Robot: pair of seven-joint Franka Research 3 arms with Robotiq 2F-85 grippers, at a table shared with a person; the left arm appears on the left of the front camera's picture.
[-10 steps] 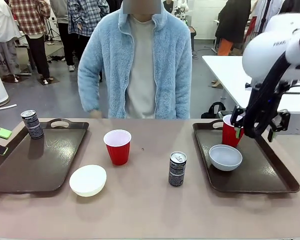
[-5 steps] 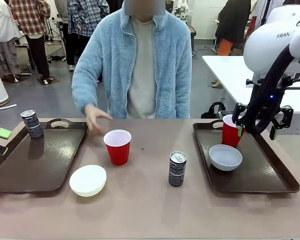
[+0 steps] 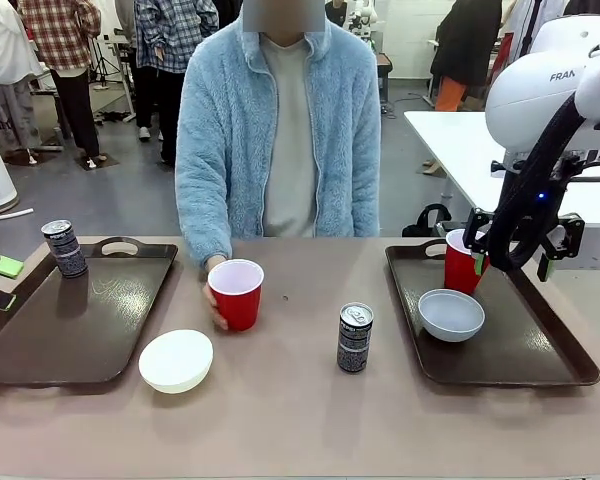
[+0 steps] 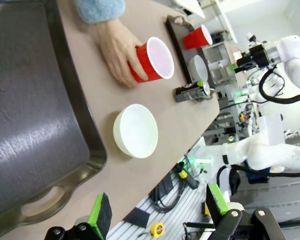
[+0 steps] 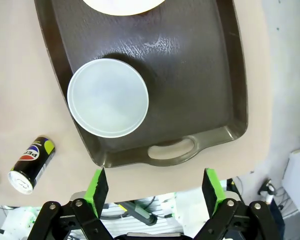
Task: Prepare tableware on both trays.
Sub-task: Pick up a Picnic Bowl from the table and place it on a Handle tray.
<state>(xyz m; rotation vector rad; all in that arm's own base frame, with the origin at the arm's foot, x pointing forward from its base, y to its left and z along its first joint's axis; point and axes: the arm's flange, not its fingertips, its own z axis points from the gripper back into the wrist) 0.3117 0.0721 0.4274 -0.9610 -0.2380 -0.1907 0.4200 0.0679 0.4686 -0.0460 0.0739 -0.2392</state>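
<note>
My right gripper [image 3: 511, 264] hangs open above the right tray [image 3: 540, 365], just right of a red cup [image 3: 460, 266] that stands on it beside the pale grey bowl [image 3: 450, 314]. From the right wrist, that grey bowl [image 5: 108, 97] lies below the open right gripper [image 5: 155, 187]. The person's hand [image 3: 215, 302] grips a second red cup [image 3: 237, 293] at the table's middle. A white bowl [image 3: 176, 360] and a dark can [image 3: 355, 338] stand on the bare table. Another can [image 3: 64, 248] stands on the left tray [image 3: 80, 320]. My left gripper [image 4: 157, 207] is open off that tray's [image 4: 30, 125] outer end.
The person in a pale blue fleece stands at the far side, leaning over the middle. Bare table lies between the trays and along the near edge. A white table stands behind the right arm.
The person's hand has come down from the far edge and taken hold of the middle red cup. My right gripper has hardly moved above the right tray.
</note>
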